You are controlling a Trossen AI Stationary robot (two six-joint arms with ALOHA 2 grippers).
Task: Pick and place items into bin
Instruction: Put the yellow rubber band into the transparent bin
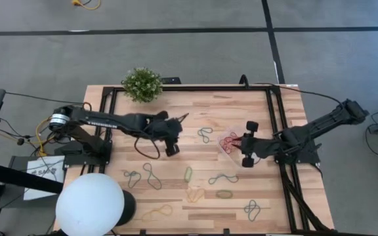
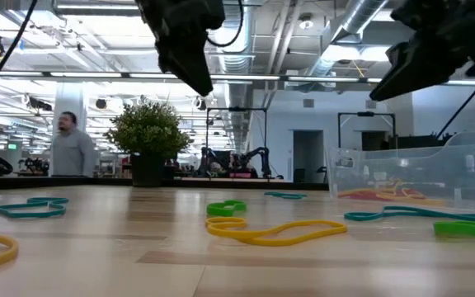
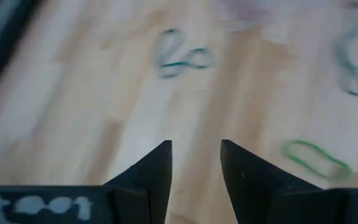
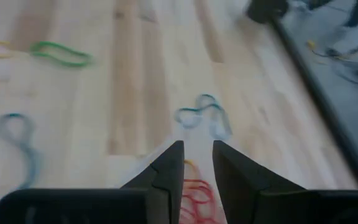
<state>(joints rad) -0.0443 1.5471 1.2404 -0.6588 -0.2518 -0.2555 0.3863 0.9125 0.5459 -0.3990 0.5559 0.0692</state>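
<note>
Looking down on the wooden bench (image 1: pixel 195 105), I judge a drop-off is finishing: my right end effector (image 1: pixel 249 143) hovers over the clear bin (image 1: pixel 229 142), fingers slightly parted and empty, red bands (image 4: pixel 194 194) lying beneath. My left end effector (image 1: pixel 170 141) hangs mid-bench, released and empty. Loose rubber bands (image 1: pixel 223 178) dot the bench; next I must descend squarely over one.
</note>
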